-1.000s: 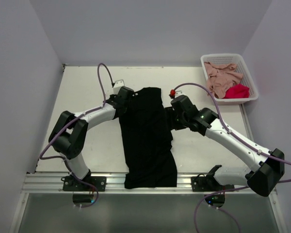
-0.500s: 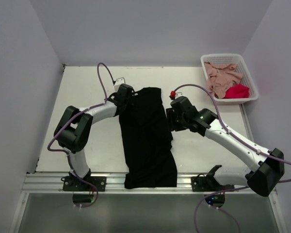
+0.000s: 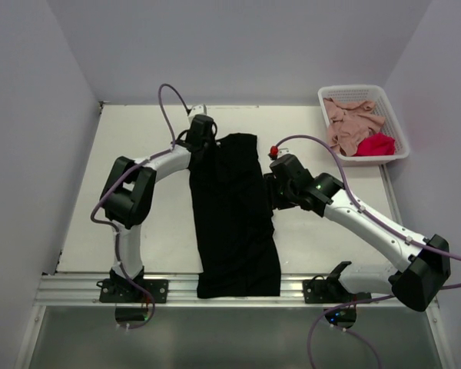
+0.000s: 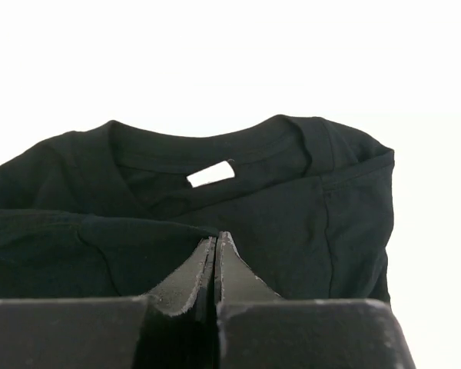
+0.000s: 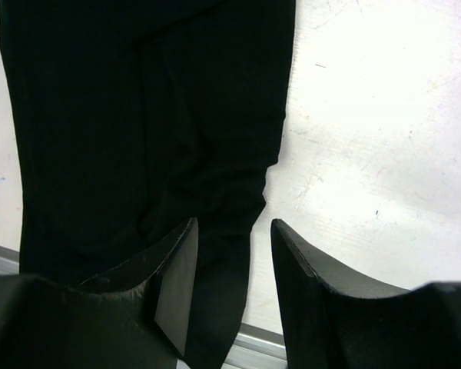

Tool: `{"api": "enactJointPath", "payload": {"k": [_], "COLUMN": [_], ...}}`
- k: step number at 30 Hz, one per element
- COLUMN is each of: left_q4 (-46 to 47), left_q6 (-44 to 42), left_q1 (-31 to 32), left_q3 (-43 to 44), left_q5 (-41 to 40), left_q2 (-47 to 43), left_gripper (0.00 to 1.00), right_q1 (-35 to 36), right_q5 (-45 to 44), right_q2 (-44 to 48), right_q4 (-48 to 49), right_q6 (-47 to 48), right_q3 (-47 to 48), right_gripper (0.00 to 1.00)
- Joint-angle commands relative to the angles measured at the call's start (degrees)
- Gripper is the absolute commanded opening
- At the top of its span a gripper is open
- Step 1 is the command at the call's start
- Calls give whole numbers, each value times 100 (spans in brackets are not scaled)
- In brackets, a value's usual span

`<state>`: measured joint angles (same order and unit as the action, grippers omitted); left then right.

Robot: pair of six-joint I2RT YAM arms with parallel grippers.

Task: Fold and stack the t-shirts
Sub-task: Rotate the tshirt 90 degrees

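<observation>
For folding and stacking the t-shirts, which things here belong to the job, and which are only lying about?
Belong to the job:
black t-shirt, spread out
pink t-shirt and red t-shirt, both in the white basket

Only lying about:
the white basket itself
metal rail

Black t-shirt point(image 3: 234, 215): solid black, no print; small white neck label point(image 4: 210, 174) inside collar. Basket point(image 3: 350, 90) at table's 2 o'clock: white plastic lattice. Pink t-shirt point(image 3: 352, 119) inside: dusty pink, plain. Red t-shirt point(image 3: 375, 144) at its 5 o'clock: bright red, plain. Table point(image 3: 138, 223): off-white, faint scuffs. Left arm point(image 3: 157, 165), right arm point(image 3: 369, 223): white shells, black joints. Cables point(image 3: 165, 115): purple. Left gripper point(image 4: 217, 235), right gripper point(image 5: 234, 224): matte black fingers. Walls point(image 3: 238, 46): pale grey-lavender.
</observation>
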<state>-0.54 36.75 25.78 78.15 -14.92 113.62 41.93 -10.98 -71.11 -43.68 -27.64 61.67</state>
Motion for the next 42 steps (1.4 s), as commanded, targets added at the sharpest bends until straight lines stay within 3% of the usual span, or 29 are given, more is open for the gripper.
{"api": "enactJointPath", "payload": {"k": [1,11,19,27,42], "left_q4": [89,-166,-1017,-1299,-844], "left_q6": [-317,-792,-1407,-1908,-2374], "left_q1": [-108,-152,-152,-152,-249], "left_q3": [569,1544,3539,4479,4569], "left_q5": [339,1077,1737,2238,2906], "left_q2": [397,1144,2189,2761,3043], "left_gripper": [0,0,0,0,0], "right_q1": [-27,-27,-36,-36,-36], "right_q5": [-9,0,-9,-9,70], "right_q2": [124,54,-8,-113,-324], "right_q4": [88,158,185,211,413], "right_q6": [-40,-22,-5,48,-49], "right_q3": [12,-6,-41,-6,21], "right_gripper": [47,47,47,47,44]}}
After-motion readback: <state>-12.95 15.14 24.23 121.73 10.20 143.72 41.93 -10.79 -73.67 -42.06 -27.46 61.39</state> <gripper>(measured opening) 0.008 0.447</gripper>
